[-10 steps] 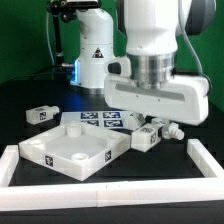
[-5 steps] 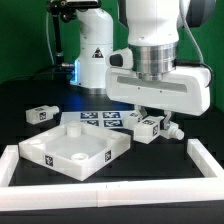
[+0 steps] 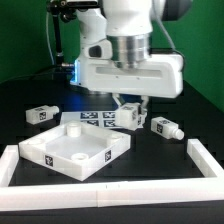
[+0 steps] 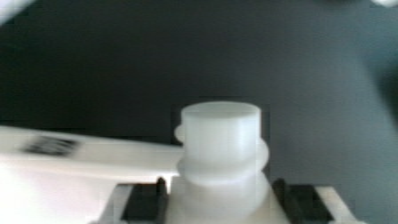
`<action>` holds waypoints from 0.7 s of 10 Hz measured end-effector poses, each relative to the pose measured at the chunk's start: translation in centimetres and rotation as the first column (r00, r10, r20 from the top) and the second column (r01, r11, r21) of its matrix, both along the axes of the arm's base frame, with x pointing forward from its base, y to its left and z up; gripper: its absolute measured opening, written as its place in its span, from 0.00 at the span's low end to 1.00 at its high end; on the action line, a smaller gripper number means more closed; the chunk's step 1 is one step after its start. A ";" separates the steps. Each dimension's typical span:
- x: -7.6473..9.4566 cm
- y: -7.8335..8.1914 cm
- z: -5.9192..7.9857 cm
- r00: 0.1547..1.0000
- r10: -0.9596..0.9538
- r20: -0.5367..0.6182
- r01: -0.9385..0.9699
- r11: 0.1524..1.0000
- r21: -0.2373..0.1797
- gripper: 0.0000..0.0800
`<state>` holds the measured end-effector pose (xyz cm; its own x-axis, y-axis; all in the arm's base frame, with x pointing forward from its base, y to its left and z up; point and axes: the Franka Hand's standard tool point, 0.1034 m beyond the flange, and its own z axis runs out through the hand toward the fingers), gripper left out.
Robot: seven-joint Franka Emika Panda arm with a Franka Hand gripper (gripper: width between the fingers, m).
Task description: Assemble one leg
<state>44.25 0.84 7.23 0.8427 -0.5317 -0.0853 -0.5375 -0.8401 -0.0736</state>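
My gripper point(image 3: 128, 106) is shut on a leg point(image 3: 128, 116), a small white peg with a black-and-white tag. It holds the leg a little above the table, beside the back right corner of the white square tabletop point(image 3: 75, 150). In the wrist view the leg point(image 4: 219, 140) stands upright between the two dark finger pads point(image 4: 146, 200), and my gripper point(image 4: 219, 196) closes on its base. The tabletop's rim point(image 4: 71, 165) shows beside it. A second leg point(image 3: 165, 127) lies on the table toward the exterior view's right. A third leg point(image 3: 41, 114) lies toward the left.
The marker board point(image 3: 95, 119) lies behind the tabletop. A white frame point(image 3: 110, 188) borders the work area at the front and on both sides. The robot's base point(image 3: 95, 50) stands at the back.
My gripper has moved toward the exterior view's left, taking one leg with it toward the tabletop's corner. The other leg stays where it lay at the right.
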 end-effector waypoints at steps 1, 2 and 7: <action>-1.3 -0.4 0.0 1.000 -0.018 -0.012 0.018 1.000 0.002 0.36; -1.0 -0.2 -0.1 1.000 -0.011 -0.010 0.011 1.000 0.002 0.36; -2.5 0.6 -0.3 0.999 0.049 0.011 -0.049 0.999 -0.003 0.36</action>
<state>41.74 1.42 6.95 0.8684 -0.4902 -0.0743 -0.4951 -0.8654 -0.0774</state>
